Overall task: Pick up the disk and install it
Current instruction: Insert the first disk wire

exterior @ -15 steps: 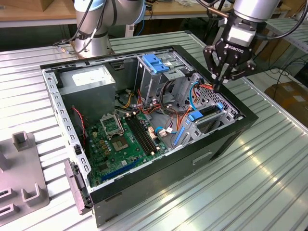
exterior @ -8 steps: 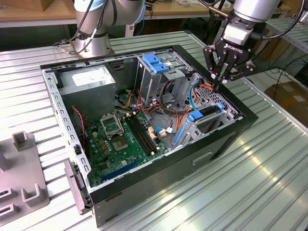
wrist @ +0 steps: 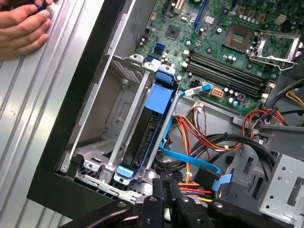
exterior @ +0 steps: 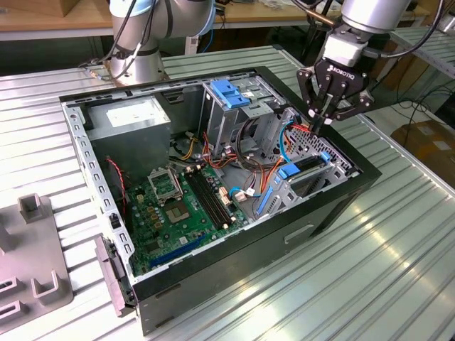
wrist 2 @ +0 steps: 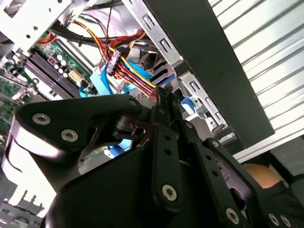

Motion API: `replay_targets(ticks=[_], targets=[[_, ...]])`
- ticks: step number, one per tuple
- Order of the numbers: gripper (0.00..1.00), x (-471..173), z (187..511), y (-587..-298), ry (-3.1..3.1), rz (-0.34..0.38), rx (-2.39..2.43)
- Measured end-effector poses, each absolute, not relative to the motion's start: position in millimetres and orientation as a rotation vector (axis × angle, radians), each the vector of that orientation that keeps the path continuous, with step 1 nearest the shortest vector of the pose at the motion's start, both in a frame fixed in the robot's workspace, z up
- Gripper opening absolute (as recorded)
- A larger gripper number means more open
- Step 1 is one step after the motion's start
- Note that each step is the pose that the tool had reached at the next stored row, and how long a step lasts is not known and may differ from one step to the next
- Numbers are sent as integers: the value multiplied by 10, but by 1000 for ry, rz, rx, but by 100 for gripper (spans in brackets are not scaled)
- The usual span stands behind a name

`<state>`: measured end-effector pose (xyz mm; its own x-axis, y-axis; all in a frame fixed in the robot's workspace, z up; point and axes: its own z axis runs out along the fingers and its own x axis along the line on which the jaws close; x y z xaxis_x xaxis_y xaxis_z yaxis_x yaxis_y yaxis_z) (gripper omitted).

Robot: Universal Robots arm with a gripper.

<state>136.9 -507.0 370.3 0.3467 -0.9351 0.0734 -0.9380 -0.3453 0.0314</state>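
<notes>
The disk (exterior: 307,165) sits on edge inside the lower drive bay of the open computer case (exterior: 334,206), at the exterior view's right. Its dark body (wrist: 141,140) is framed by a bright blue carrier rail (wrist: 157,99). My gripper (exterior: 321,121) hangs just above the bay's far end, over the red and blue cables. Its black fingers (wrist: 167,187) are nearly closed, with a red cable pinched between them. In the second wrist view the gripper (wrist 2: 164,92) points down at the bundle of coloured wires (wrist 2: 130,66).
A second drive cage with a blue latch (exterior: 229,92) stands beside the bay. The motherboard (exterior: 181,206) and power supply (exterior: 135,117) fill the case's left half. A person's hand (wrist: 21,28) rests on the ribbed table beside the case. A grey fixture (exterior: 28,263) lies at the far left.
</notes>
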Motion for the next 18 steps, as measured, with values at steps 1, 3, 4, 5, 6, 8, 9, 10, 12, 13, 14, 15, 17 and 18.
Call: replay_targets(ticks=[1, 3, 4, 5, 6, 8, 9, 10, 12, 13, 14, 15, 17, 18], targets=[[16, 1369, 3698, -5070, -1795, 63, 2494], [16, 1369, 3687, -5070, -1870, 60, 2436], [16, 1369, 3682, -5070, -1903, 59, 2410], [16, 1369, 3677, -5070, -1927, 58, 2390], [16, 1369, 3674, -5070, -1944, 57, 2376], [16, 1369, 3669, -5070, -1980, 56, 2345], [16, 1369, 3664, -5070, -2008, 54, 2321], [16, 1369, 3661, -5070, -2027, 54, 2304], [16, 1369, 3650, -5070, -2084, 51, 2251], [16, 1369, 3647, -5070, -2100, 50, 2235], [16, 1369, 3644, -5070, -2116, 49, 2220], [16, 1369, 3641, -5070, -2126, 49, 2210], [16, 1368, 3638, -5070, -2135, 49, 2202], [16, 1368, 3635, -5069, -2135, 49, 2202]])
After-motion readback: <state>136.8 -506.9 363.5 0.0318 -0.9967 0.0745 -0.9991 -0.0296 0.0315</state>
